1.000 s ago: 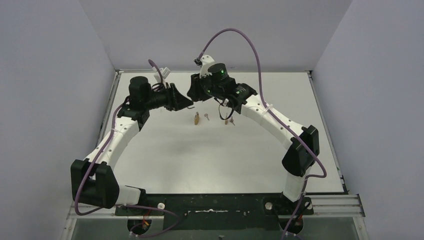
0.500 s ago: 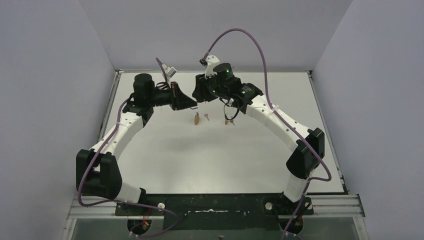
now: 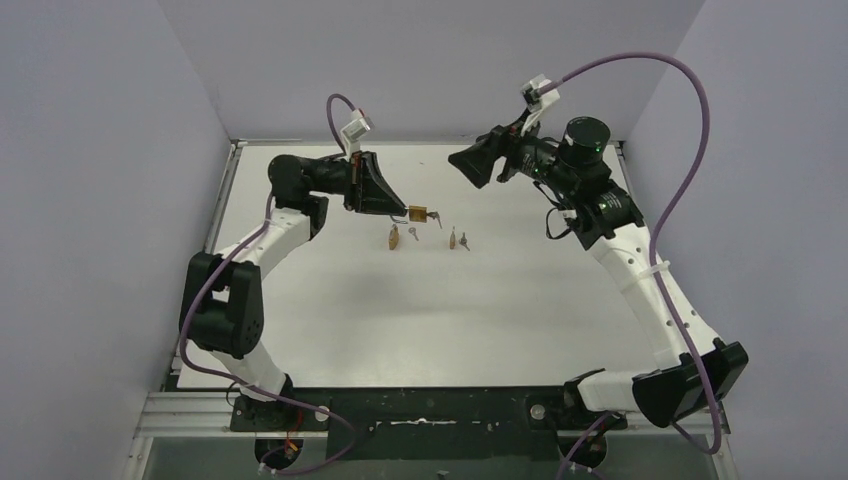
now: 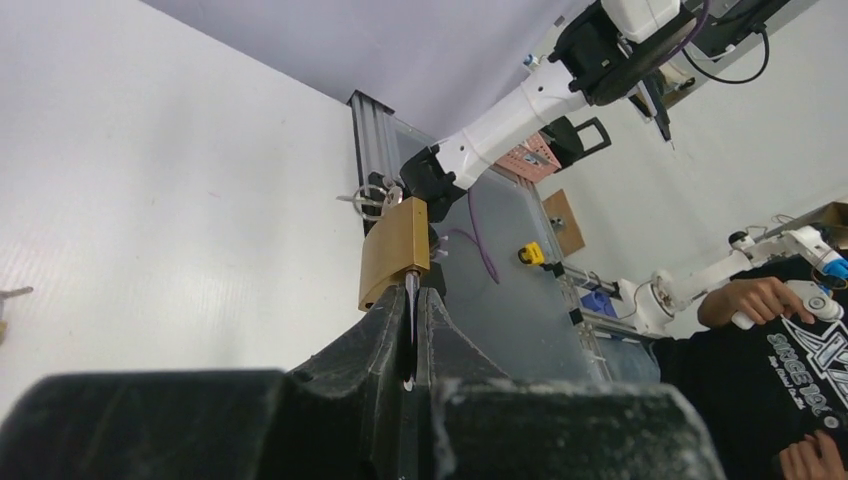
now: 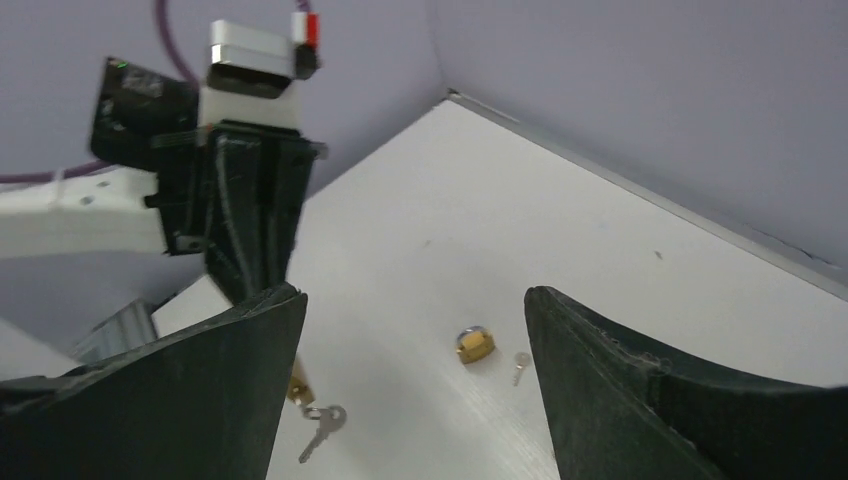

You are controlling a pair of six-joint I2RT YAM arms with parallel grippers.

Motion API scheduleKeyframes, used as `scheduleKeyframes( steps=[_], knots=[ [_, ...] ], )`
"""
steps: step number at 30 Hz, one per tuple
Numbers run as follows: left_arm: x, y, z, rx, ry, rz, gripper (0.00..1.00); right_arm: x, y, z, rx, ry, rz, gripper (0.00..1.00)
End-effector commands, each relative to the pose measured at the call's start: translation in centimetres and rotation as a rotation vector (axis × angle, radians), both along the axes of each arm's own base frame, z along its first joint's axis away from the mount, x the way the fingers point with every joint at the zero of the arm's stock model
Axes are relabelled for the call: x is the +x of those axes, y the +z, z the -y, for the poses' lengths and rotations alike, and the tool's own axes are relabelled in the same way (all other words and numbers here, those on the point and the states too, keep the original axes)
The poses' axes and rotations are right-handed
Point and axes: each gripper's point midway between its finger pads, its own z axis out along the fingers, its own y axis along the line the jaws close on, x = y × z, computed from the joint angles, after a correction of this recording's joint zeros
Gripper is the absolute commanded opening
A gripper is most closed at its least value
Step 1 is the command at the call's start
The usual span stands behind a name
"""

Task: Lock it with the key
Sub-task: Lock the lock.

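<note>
Brass padlocks number three from above: the held padlock [image 3: 417, 212], pinched between my left fingers [image 3: 385, 198] over the tabletop [image 3: 480, 310], and a left padlock [image 3: 394, 237] and right padlock [image 3: 452, 240] lying on it, a left key [image 3: 411, 234] and right key [image 3: 464, 241] beside them. My left wrist view shows the silver ring [image 4: 372, 197] at the held padlock's far end; my right fingers [image 5: 620, 390] are spread wide, empty.

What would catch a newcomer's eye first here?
The left gripper pinches a brass padlock out over the far half of the white table. The right gripper hangs wide open and empty, up and to its right. Beneath the held lock lie a second padlock and a loose key.
</note>
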Motion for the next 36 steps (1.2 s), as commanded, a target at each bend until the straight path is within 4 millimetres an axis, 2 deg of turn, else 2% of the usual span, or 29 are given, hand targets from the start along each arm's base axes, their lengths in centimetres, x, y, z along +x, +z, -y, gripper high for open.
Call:
scheduleKeyframes(
  steps=[1,6,12,15,18,27,36],
  knots=[
    [-0.1,5.8,0.0,-0.137,0.054,0.191,0.0,-6.2,3.6,-3.9,0.082,0.407,0.135,0.81],
    [1.6,8.6,0.3,-0.239,0.172,0.22,0.0,-7.9,2.6,-4.6,0.077,0.498,0.119,0.77],
    [2.0,9.0,0.2,-0.207,0.259,0.263,0.0,-9.6,3.3,-5.8,0.057,0.546,0.18,0.72],
    [1.7,9.0,0.1,-0.205,0.258,0.269,0.0,-9.8,3.0,-6.8,0.023,0.564,0.173,0.7],
    [1.4,9.1,0.0,-0.216,0.249,0.264,0.0,-9.4,2.0,-7.5,-0.035,0.538,0.189,0.7],
    [0.4,10.2,-0.2,-0.24,0.208,0.276,0.0,-8.3,2.0,-8.5,-0.061,0.498,0.218,0.69],
    [-0.5,10.3,-0.3,-0.229,0.174,0.276,0.0,-7.1,2.9,-8.0,-0.035,0.416,0.309,0.78]
  ],
)
